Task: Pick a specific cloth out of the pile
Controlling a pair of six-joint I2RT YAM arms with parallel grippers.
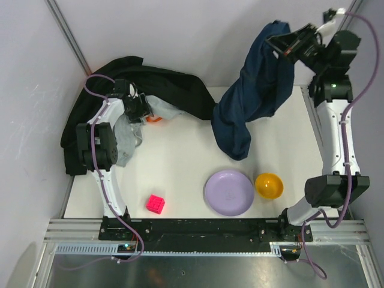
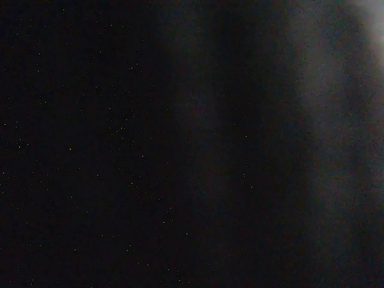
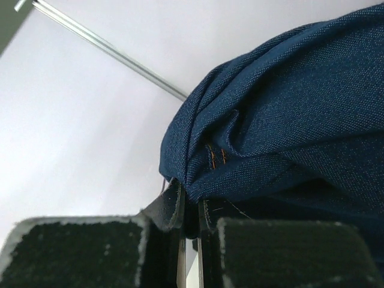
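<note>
Cloth (image 1: 255, 90) hangs below right gripper (image 1: 281, 47), jaws pinched tight on its fold, white table (image 1: 180, 156) beneath. Left gripper (image 1: 139, 107) sits at pile (image 1: 168, 84); its grip is unreadable.

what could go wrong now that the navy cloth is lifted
1. The right pincer pinches only a thin fold of the navy cloth; it could slip out.
2. The cloth's hanging end is close to the purple plate and orange bowl; a swing might knock them.
3. It may snag on the black garment beside it.

Left wrist view black, blurred; left pincer (image 1: 138, 107) tips hidden in pile (image 1: 174, 84).
</note>
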